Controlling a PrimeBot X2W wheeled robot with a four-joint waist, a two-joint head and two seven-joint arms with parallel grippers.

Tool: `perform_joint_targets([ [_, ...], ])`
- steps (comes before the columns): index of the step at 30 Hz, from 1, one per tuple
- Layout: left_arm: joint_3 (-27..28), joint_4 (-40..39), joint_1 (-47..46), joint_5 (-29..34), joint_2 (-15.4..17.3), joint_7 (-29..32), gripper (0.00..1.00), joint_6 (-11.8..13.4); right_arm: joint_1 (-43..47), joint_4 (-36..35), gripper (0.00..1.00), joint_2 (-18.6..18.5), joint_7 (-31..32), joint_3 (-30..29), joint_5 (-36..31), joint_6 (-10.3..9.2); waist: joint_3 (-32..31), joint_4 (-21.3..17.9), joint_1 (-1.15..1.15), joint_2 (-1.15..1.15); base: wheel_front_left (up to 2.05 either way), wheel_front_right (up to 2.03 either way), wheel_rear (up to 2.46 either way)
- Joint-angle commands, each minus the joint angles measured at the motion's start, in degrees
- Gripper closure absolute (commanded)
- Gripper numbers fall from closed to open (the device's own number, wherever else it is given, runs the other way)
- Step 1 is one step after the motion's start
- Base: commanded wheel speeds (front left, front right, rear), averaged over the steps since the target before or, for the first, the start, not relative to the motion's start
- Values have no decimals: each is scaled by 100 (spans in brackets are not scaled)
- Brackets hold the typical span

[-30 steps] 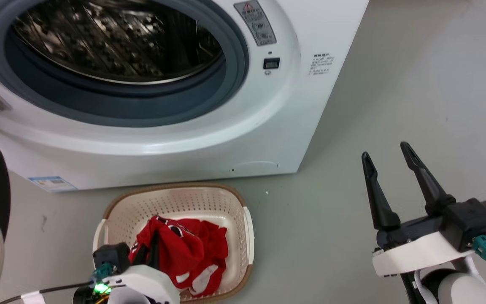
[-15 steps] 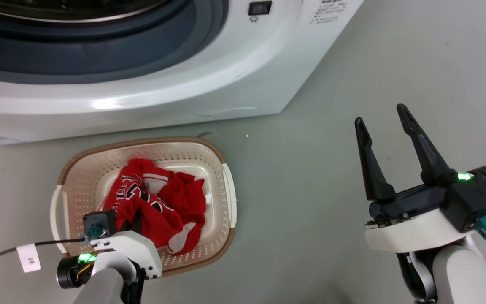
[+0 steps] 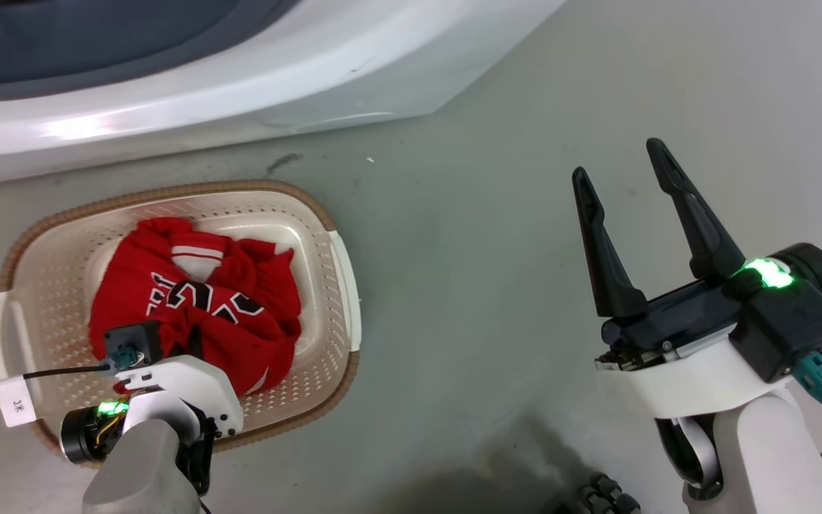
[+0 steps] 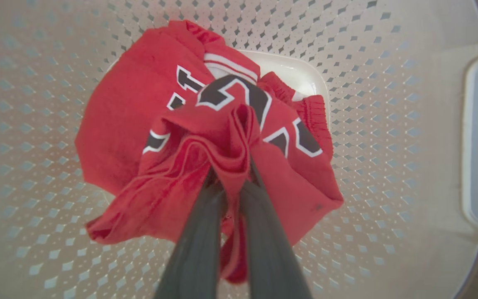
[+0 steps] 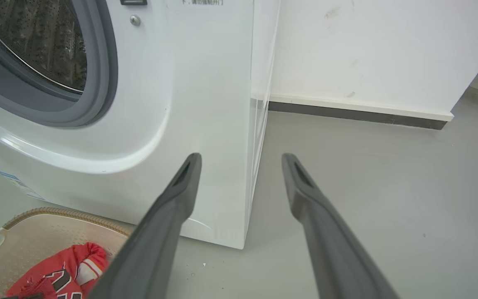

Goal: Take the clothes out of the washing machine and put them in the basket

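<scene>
The red clothes (image 3: 168, 285), a jersey with black-and-white lettering on top, lie bunched in the cream basket (image 3: 168, 191) on the floor before the white washing machine (image 3: 240, 78). My left gripper (image 3: 190, 350) reaches down into the basket. The left wrist view has the left gripper (image 4: 231, 174) shut on a raised fold of the clothes (image 4: 127, 108), with the basket wall (image 4: 367, 124) all around. My right gripper (image 3: 618, 160) hangs open over bare floor to the right, holding nothing. The right wrist view looks past the right gripper (image 5: 242, 158) at the washing machine (image 5: 206, 83), its steel drum (image 5: 35, 37) and the basket (image 5: 56, 214).
Grey floor (image 3: 468, 285) spreads to the right of the basket. A cable with a white tag (image 3: 15, 403) trails from my left wrist. A white wall with a dark baseboard (image 5: 347, 112) stands behind the machine's right side.
The head camera has tilted down, so the machine has slid up the picture. The clothes still lie bunched in the basket with my left gripper on them. The right gripper stays open.
</scene>
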Motion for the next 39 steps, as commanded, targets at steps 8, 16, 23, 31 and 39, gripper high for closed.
perform_joint_targets([
  [8,44,439,-116,90,-104,-14,9,-160,-138,194,0,9,-117,-9,92,-4,9,-98,-1,0,0,0,0],
  [16,149,773,144,-9,-270,-14,0,-353,32,394,0,7,-111,-156,43,-4,-706,-15,-1,0,0,0,0],
  [23,210,595,473,19,-381,-15,0,-445,367,510,0,8,22,-360,-17,-4,-1605,211,-1,0,0,0,0],
  [31,341,-344,797,274,-451,-15,0,-372,769,436,0,7,225,-615,-49,-4,-2424,563,-1,0,0,0,0],
  [39,503,-1546,1084,557,-581,-15,0,-449,1198,270,0,8,451,-877,-103,-4,-3012,931,-1,0,0,0,0],
])
